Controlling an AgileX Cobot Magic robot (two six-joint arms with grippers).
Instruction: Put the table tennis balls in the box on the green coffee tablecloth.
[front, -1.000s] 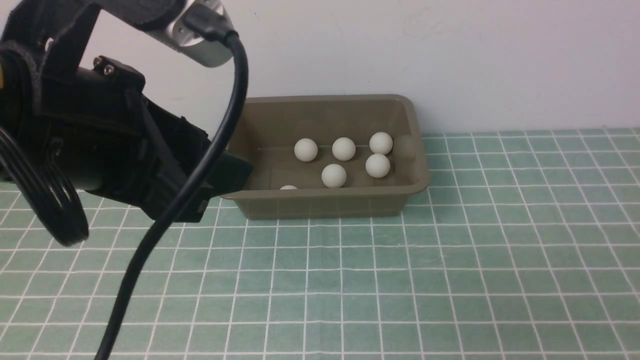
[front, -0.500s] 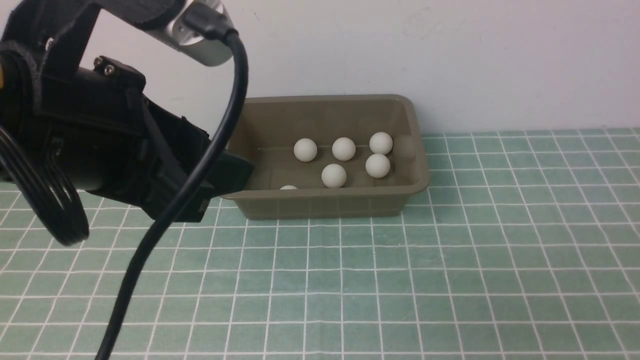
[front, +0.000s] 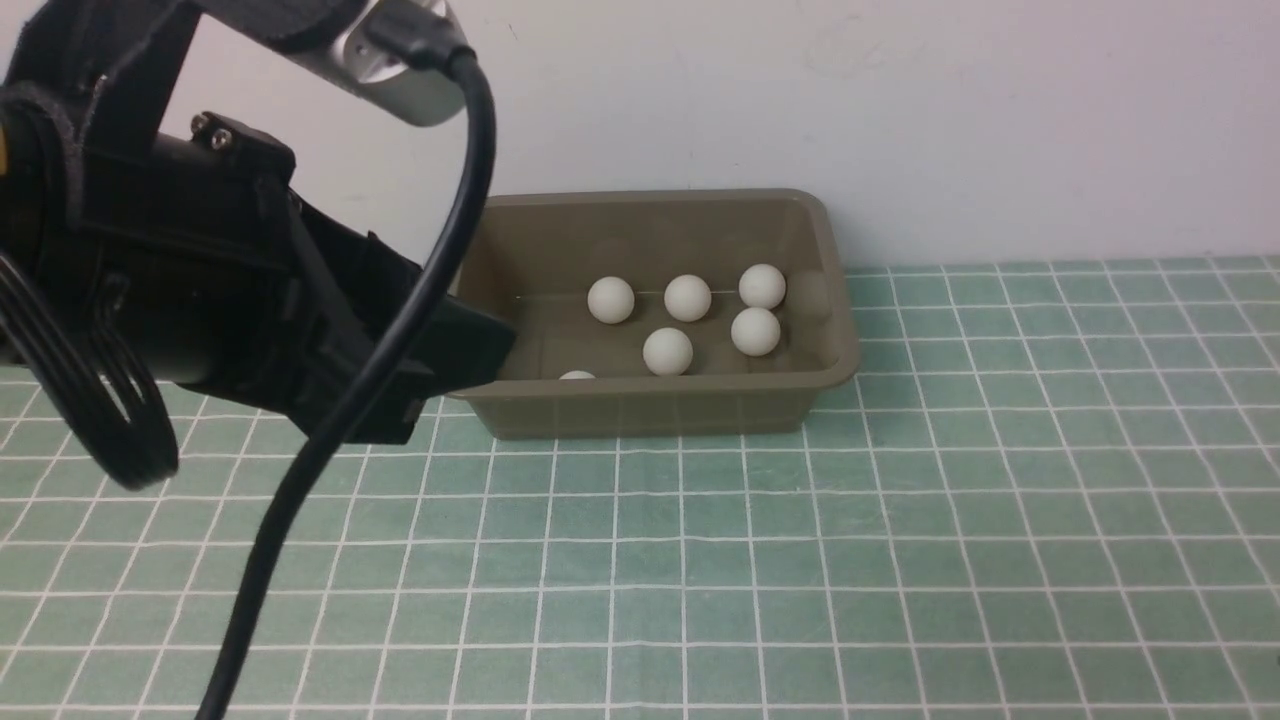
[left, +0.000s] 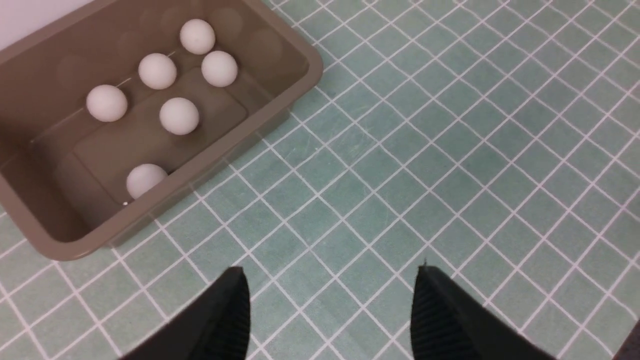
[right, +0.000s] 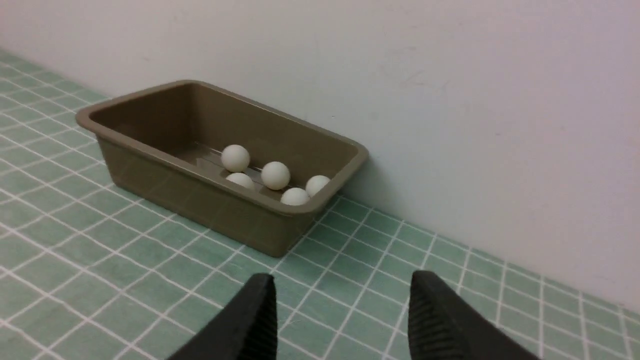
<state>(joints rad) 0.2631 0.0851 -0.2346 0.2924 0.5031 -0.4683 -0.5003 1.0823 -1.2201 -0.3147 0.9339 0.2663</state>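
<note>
left arm (front: 200, 300): is edging towards the box (front: 650, 410) compared with a second ago, its dark fingertip now covering slightly more of the near left corner in the front view.
table tennis balls (front: 687, 297): all six are lying inside the box where they lay a second ago, with five showing whole and the sixth peeking over the near wall.
left gripper (left: 331, 280): jaws are standing apart with nothing between them, hanging over bare cloth just beside the box.
right gripper (right: 342, 280): jaws are also standing apart and empty, well apart from the box.
green coffee tablecloth (front: 900, 550): is carrying the box and no stray ball on the stretch in view.
task: is looking finished, since only the arms are moving.
</note>
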